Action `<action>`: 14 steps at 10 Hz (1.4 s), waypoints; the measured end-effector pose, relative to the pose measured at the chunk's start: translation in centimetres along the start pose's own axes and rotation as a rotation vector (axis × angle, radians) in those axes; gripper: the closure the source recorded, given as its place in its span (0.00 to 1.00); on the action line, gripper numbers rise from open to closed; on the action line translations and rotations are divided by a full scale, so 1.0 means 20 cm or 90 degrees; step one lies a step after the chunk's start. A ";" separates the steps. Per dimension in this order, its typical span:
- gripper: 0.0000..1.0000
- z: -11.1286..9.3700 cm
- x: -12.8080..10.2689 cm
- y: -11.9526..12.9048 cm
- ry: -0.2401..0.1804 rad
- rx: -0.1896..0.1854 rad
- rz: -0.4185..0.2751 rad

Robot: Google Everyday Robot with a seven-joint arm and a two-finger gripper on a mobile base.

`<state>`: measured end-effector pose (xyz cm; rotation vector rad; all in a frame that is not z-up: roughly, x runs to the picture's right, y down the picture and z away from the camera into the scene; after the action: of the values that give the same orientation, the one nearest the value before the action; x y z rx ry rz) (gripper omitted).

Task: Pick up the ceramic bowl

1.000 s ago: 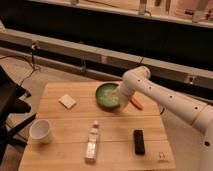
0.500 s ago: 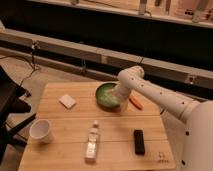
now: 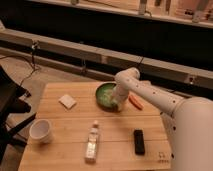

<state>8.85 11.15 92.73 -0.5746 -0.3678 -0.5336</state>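
Reaching in from the right, the white arm (image 3: 150,92) bends at its elbow and drops its gripper (image 3: 118,103) onto the near right edge of the ceramic bowl (image 3: 107,95). The bowl sits on the far half of the wooden table (image 3: 75,137), a little right of the middle, and it stands upright with its mouth facing up. Being round, it has no long axis and points no particular way. The gripper's tip overlaps the rim where the green inside meets the darker edge, but from where I stand I cannot tell how far the claw is spread or whether it has hold of the bowl at all.

Just beside the bowl on its right lies an orange object (image 3: 135,102), slanted, partly tucked under the arm. A small white block (image 3: 67,101) lies to the bowl's left, well apart from it. Nearer the front edge, a clear bottle (image 3: 92,141) lies on its side with its cap towards the bowl. A black remote-like bar (image 3: 139,141) lies to the bottle's right, and a white cup (image 3: 40,131) stands upright at the left front corner.
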 end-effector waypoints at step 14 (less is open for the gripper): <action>0.82 -0.31 -0.05 -0.03 0.013 0.034 -0.038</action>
<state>8.82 7.42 87.59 -0.5072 -0.3804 -0.5846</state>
